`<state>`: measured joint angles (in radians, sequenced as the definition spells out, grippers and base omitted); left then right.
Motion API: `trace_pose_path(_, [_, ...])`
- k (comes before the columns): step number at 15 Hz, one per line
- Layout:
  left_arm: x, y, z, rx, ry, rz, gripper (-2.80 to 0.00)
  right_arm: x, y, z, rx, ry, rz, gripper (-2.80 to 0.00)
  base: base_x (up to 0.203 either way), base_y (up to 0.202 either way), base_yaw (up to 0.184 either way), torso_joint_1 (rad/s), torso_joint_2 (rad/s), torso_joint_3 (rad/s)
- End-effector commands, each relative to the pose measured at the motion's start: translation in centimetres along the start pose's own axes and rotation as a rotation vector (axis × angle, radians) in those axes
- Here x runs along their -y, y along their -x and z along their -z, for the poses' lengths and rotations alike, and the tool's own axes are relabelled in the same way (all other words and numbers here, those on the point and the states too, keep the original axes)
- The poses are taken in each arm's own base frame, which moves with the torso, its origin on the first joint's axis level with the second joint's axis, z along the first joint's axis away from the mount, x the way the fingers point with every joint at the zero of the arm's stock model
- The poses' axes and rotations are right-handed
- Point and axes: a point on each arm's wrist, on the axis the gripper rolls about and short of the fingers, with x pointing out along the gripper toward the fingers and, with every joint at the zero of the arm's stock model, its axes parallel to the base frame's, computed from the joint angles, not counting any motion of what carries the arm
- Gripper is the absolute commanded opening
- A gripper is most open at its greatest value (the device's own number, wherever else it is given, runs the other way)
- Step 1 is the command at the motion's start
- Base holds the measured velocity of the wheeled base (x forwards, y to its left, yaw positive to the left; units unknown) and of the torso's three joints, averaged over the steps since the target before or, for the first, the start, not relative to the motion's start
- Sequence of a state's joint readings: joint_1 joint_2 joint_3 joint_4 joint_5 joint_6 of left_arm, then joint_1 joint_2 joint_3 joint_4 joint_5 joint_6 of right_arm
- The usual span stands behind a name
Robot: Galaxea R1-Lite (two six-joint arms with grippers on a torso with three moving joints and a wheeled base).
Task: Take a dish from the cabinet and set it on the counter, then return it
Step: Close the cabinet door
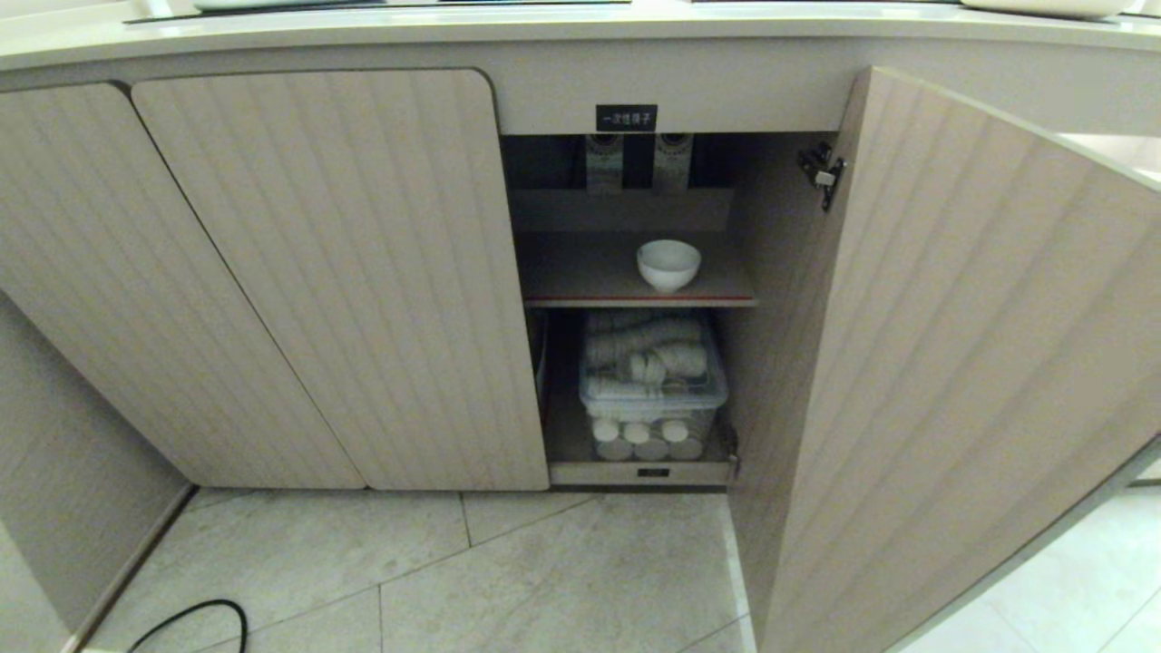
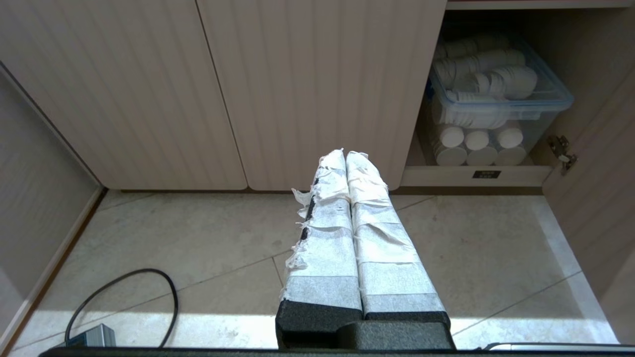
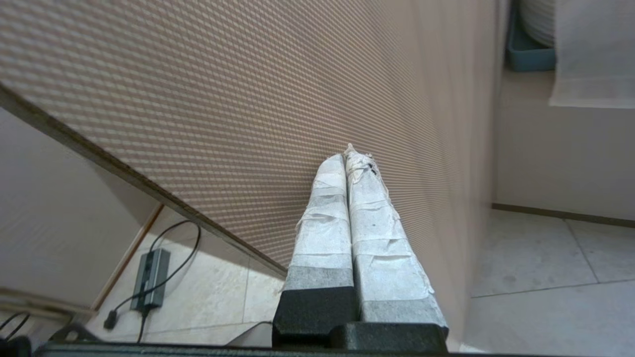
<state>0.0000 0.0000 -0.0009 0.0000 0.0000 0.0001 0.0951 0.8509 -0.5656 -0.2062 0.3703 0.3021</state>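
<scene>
Two grippers: both have their taped fingers pressed together and hold nothing; neither shows in the head view.
Right gripper (image 3: 347, 157): fingertips point at the ribbed outer face of the open door (image 3: 278, 99), close to it; contact cannot be told.
Left gripper (image 2: 346, 154): hangs low over the tiled floor (image 2: 198, 238), pointing toward the closed doors (image 2: 317, 74) of the cabinet (image 1: 345, 272).
Bowl (image 1: 668, 264): small, white, upright, alone on the upper shelf (image 1: 590, 272) of the open compartment, toward the shelf's front edge and to the right of its middle.
Shelf: its front edge shows a red line.
Clear bin (image 1: 653, 385): on the lower shelf directly under the bowl, lidded, packed with stacked white cups (image 1: 648, 349).
Open door: swung out on the right side of the compartment, a metal hinge (image 1: 821, 172) on its inner face.
Label (image 1: 626, 118): small, black, white characters, above the opening.
Counter (image 1: 580, 36): runs along the top of the cabinet.
Cable (image 1: 195, 621): black, looped on the floor to the left of the cabinet front.
</scene>
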Motion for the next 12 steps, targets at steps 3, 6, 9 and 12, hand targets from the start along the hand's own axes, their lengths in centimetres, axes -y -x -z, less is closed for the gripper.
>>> trace_pose_path(3, [0.0, 0.0, 0.0, 0.000, 0.000, 0.000, -2.80, -0.2, -0.9, -0.5, -0.019, -0.002, -0.035, -2.80, 0.000, 0.000, 0.000, 0.000, 0.00, 0.000])
trace_pose_path(6, [0.0, 0.0, 0.0, -0.001, 0.000, 0.000, -2.80, -0.4, -1.5, -1.1, -0.025, -0.001, -0.053, -2.80, 0.000, 0.000, 0.000, 0.000, 0.00, 0.000])
trace_pose_path(9, [0.0, 0.0, 0.0, -0.001, 0.000, 0.000, -2.80, -0.5, -2.3, -1.4, -0.038, -0.002, -0.067, -2.80, 0.000, 0.000, 0.000, 0.000, 0.00, 0.000])
trace_pose_path(12, [0.0, 0.0, 0.0, -0.001, 0.000, 0.000, -2.80, -0.5, -3.0, -1.8, -0.048, -0.002, -0.075, -2.80, 0.000, 0.000, 0.000, 0.000, 0.00, 0.000])
